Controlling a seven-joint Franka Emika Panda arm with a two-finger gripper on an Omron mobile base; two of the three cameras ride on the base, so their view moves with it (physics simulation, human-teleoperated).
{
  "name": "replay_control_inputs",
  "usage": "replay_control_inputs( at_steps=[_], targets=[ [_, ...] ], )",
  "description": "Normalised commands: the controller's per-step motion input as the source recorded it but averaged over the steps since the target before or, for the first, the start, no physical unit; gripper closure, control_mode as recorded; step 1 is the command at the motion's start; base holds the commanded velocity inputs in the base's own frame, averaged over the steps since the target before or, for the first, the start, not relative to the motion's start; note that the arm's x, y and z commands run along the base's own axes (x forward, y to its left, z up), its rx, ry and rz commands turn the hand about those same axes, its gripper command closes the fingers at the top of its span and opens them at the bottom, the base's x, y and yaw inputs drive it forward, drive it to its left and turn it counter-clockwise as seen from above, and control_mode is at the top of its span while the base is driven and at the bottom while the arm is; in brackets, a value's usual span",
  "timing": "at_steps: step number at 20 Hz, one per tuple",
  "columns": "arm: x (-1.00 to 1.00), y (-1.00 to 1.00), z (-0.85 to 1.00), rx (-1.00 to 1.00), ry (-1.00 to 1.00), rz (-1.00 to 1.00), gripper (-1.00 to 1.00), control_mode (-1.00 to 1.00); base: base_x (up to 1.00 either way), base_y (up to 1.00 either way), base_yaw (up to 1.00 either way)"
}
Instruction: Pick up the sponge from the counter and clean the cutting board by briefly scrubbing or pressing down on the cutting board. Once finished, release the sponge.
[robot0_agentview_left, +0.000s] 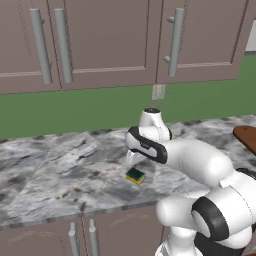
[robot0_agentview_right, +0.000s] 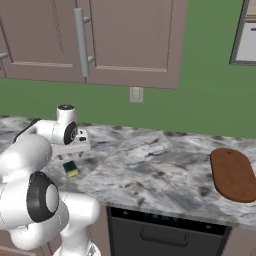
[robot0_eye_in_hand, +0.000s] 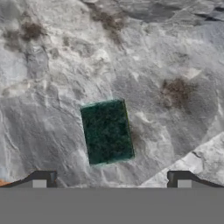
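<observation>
The sponge (robot0_agentview_left: 135, 175) lies flat on the counter (robot0_agentview_left: 60, 170), green side up, with bare stone all round it. The gripper (robot0_eye_in_hand: 111, 178) hangs above it with its jaws spread wide and holding nothing; the sponge sits between and a little ahead of the two tips. The cutting board (robot0_agentview_right: 232, 174) lies well apart at the far right. The right base view shows the whole board. In the left base view the fingers show below the hand.
</observation>
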Motion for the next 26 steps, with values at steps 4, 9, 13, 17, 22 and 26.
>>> replay_control_inputs(
  at_steps=[4, 9, 13, 17, 22, 26],
  targets=[
    [0.16, 0.21, -0.58, -0.05, 0.05, 0.00, -1.00, -1.00, 0.00, 0.00, 0.00],
    [0.00, 0.10, -0.34, 0.00, 0.05, 0.00, -1.00, -1.00, 0.00, 0.00, 0.00],
    [0.00, 0.00, -0.22, 0.00, 0.01, 0.00, -1.00, -1.00, 0.00, 0.00, 0.00],
    [0.00, 0.00, -0.23, 0.00, 0.06, 0.00, -1.00, -1.00, 0.00, 0.00, 0.00],
    [0.00, 0.04, -0.19, 0.00, 0.10, 0.00, -1.00, -1.00, 0.00, 0.00, 0.00],
    [0.00, 0.01, -0.10, 0.00, 0.00, 0.00, -1.00, -1.00, 0.00, 0.00, 0.00]
  ],
)
